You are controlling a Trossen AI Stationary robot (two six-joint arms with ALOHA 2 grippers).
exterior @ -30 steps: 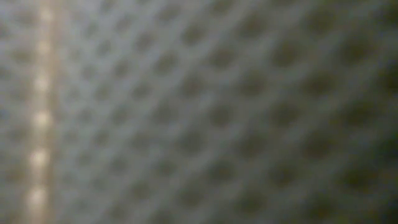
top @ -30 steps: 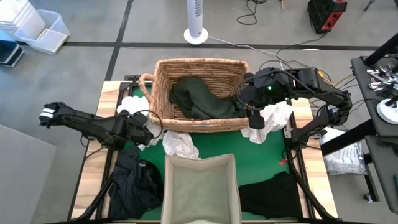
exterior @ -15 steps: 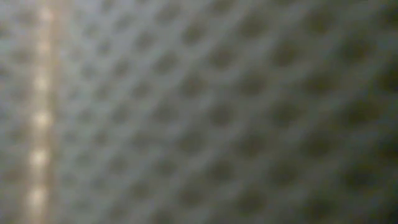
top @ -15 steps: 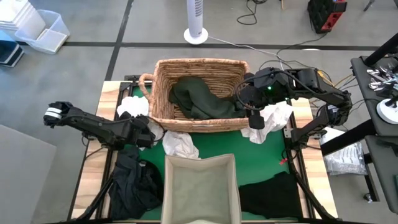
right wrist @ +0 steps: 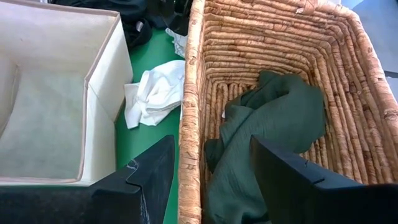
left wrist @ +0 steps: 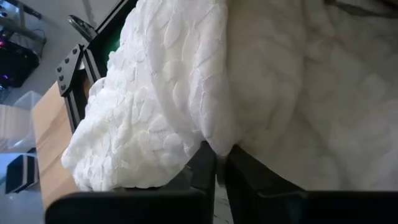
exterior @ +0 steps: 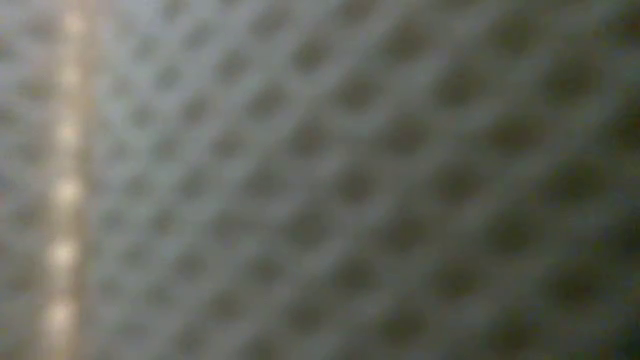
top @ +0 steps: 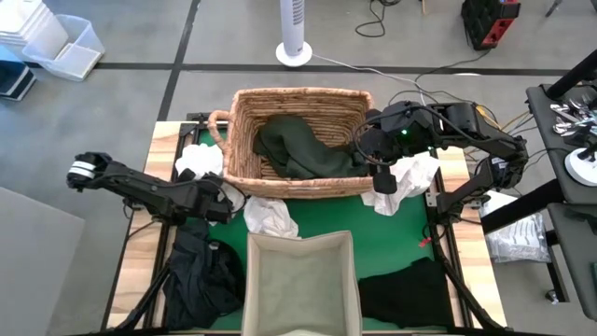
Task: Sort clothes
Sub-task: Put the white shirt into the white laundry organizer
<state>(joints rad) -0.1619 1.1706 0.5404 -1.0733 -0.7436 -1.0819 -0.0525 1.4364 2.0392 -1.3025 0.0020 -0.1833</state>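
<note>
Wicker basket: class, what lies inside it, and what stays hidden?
Inside the wicker basket lies one crumpled dark green garment, seen again in the right wrist view. The basket floor beneath that garment is covered.

The high camera looks down at an angle on most of the table, while the low one sits so close to a mesh-like surface that it shows nothing else. The left wrist camera is pressed close to white fabric (left wrist: 186, 93); the right wrist camera looks down into the wicker basket (right wrist: 348, 81) and fabric bin (right wrist: 93, 81) — both also in the overhead view.
</note>
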